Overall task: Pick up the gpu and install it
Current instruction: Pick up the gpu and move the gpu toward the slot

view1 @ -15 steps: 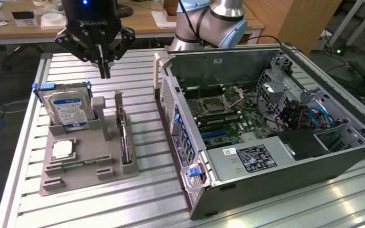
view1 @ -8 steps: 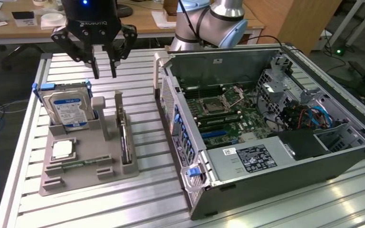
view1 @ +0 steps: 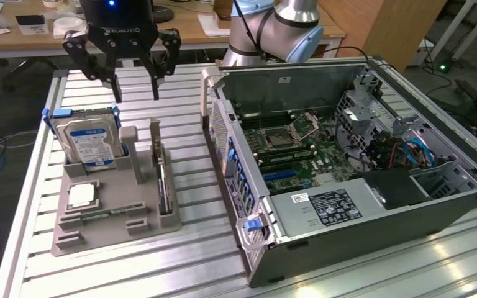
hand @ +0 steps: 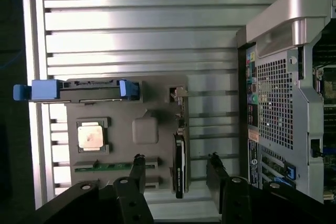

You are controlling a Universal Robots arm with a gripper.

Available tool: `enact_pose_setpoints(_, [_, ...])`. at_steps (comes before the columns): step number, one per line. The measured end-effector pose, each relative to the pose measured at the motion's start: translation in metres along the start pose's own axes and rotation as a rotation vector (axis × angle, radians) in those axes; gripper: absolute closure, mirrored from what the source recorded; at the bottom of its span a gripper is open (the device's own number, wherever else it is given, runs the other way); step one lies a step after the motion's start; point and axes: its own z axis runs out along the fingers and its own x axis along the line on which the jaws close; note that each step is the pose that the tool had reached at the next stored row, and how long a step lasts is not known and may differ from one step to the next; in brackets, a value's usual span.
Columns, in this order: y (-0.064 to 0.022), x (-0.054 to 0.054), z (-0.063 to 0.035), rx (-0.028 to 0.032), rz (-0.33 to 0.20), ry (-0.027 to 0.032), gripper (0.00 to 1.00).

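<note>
The pincer [view1: 136, 94] hangs released, jaws spread wide and empty, above the grey holder [view1: 118, 186] on the slatted worktop [view1: 205, 261], where the gpu [view1: 163, 186] stands on edge in the slot nearest the open computer case [view1: 371, 242].

I'm hanging my gripper [view1: 136, 96] near the table's [view1: 139, 273] far edge, fingers pointing straight down, jaws spread wide, gripping nothing.

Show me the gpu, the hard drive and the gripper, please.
gpu [hand: 179, 170]: wrist view, its dark edge.
hard drive [view1: 89, 144]: exterior view, its blue-white label.
gripper [view1: 136, 95]: exterior view, midway between its fingertips.
</note>
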Motion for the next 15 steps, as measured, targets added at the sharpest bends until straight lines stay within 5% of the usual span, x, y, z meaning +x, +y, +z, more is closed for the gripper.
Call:
enact_pose_setpoints(6, [-0.0083,0.0000,0.0014,-0.0006,-0.021,0.0008,0.41])
enact_pose_setpoints(15, [-0.0098,0.0002,0.0083,-0.0006,-0.021,0.0008,0.41])
